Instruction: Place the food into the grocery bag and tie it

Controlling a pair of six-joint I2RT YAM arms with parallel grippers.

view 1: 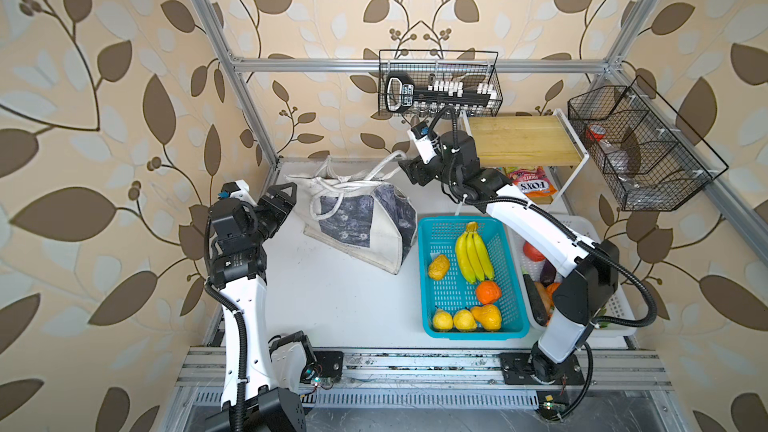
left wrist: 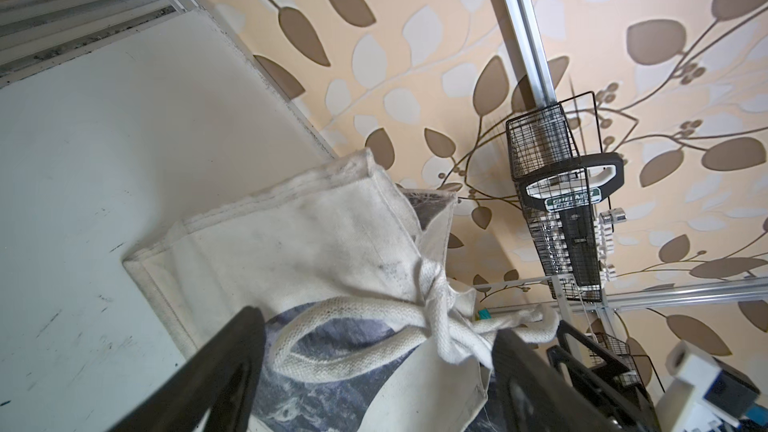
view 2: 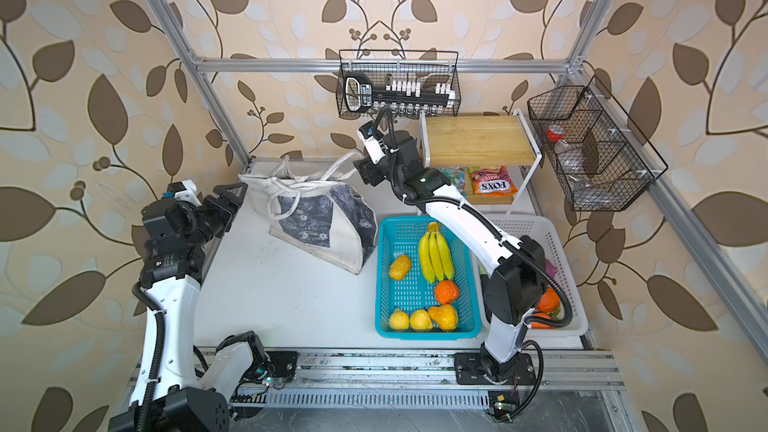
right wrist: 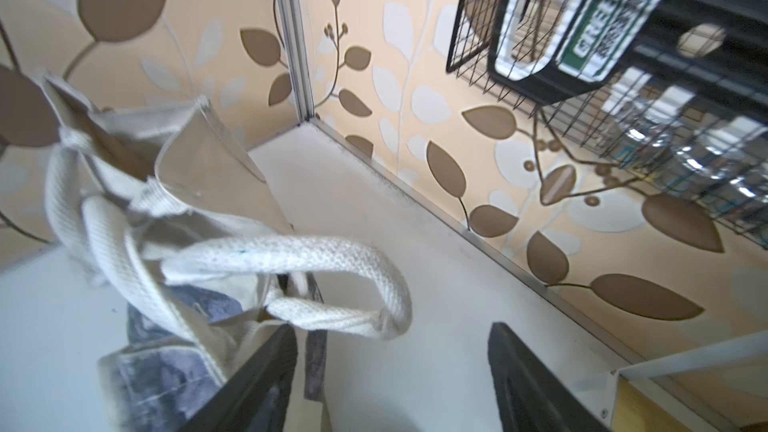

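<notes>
A grocery bag (view 1: 357,222) slumps far centre-left on the table (view 1: 332,301), long axis far-left to near-right, handles (left wrist: 432,305) knotted. Left gripper (view 1: 286,201) and right gripper (view 1: 406,169) flank it, claws wide, holding nothing.

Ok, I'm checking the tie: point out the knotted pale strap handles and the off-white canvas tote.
knotted pale strap handles (left wrist: 434,305): left wrist view, on the knot itself.
off-white canvas tote (view 1: 347,220): in a top view, on its dark square print.
</notes>
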